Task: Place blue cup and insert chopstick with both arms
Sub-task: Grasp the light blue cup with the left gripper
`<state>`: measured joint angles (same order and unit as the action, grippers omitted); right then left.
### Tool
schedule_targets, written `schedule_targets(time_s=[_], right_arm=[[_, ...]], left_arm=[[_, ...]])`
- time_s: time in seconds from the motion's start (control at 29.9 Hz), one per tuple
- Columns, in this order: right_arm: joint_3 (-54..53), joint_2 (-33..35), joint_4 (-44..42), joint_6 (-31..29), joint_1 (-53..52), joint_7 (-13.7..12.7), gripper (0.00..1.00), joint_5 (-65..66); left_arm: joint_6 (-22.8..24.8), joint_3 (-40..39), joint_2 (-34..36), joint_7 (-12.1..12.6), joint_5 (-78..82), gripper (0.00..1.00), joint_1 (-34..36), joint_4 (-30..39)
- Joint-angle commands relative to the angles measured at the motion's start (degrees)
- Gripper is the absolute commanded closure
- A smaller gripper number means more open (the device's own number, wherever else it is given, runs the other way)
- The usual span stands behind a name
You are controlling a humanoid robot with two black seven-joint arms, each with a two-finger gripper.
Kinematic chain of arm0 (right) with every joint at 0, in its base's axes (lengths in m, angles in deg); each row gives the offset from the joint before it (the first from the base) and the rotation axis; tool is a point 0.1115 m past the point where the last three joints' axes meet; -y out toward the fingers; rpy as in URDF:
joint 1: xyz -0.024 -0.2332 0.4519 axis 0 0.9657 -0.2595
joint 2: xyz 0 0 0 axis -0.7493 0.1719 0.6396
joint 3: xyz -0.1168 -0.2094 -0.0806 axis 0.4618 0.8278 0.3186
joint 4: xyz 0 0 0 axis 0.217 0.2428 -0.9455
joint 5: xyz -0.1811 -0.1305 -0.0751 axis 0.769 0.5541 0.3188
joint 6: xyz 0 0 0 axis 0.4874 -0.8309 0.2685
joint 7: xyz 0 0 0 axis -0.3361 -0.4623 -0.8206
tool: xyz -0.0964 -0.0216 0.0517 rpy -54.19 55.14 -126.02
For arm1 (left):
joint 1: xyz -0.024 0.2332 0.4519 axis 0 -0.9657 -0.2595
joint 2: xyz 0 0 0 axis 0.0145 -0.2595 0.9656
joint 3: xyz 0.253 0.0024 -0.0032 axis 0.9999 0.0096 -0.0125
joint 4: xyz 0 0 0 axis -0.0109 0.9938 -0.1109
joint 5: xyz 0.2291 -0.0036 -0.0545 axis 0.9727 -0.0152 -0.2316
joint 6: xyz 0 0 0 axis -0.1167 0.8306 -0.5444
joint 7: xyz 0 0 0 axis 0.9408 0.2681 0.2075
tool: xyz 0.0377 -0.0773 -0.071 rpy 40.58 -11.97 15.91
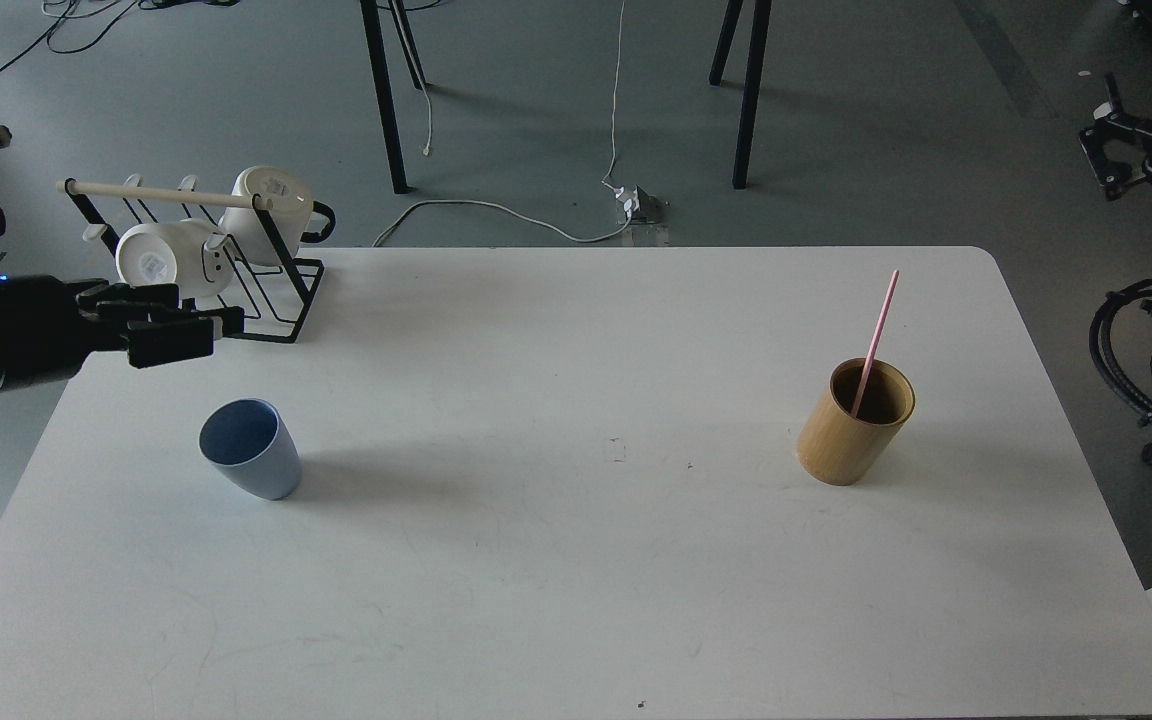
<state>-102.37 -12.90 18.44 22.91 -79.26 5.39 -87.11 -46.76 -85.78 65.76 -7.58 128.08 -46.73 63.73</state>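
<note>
The pale blue cup (250, 448) stands upright on the left part of the white table (576, 560). The pink chopstick (876, 338) leans in the tan bamboo cylinder (854, 422) on the right part. My left gripper (221, 330) reaches in level from the left edge, above and behind the cup, apart from it; its fingers look slightly parted and hold nothing. My right arm is at the right edge, off the table; its dark end (1108, 150) is far behind and to the right of the cylinder, and its fingers cannot be told apart.
A black wire mug rack (236, 290) with a cream wooden rod and two white mugs (161, 262) stands at the table's back left corner, just behind my left gripper. Chair legs and a white cable lie on the floor beyond the table.
</note>
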Motion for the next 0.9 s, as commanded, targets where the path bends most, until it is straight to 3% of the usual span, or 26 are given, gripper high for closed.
schedule_targets(time_s=[0.0, 0.3, 0.77, 0.87], right_arm=[[0.0, 0.6, -0.1, 0.0, 0.2, 0.0, 0.01, 0.0], [-0.2, 0.9, -0.2, 0.0, 0.5, 0.5, 0.01, 0.0], [-1.8, 0.7, 0.0, 0.0, 0.4, 0.5, 0.01, 0.0], [-1.6, 0.5, 0.0, 0.0, 0.5, 0.5, 0.01, 0.0]], left_arm=[[-5.9, 6.0, -2.5, -0.1, 2.1, 0.18, -0.1, -3.8], [-6.4, 9.0, -11.2, -0.3, 2.3, 0.31, -0.2, -16.4], [-6.6, 11.1, -15.4, -0.8, 2.2, 0.71, -0.2, -21.1], [-6.5, 11.0, -15.6, -0.9, 2.1, 0.87, -0.2, -21.2]])
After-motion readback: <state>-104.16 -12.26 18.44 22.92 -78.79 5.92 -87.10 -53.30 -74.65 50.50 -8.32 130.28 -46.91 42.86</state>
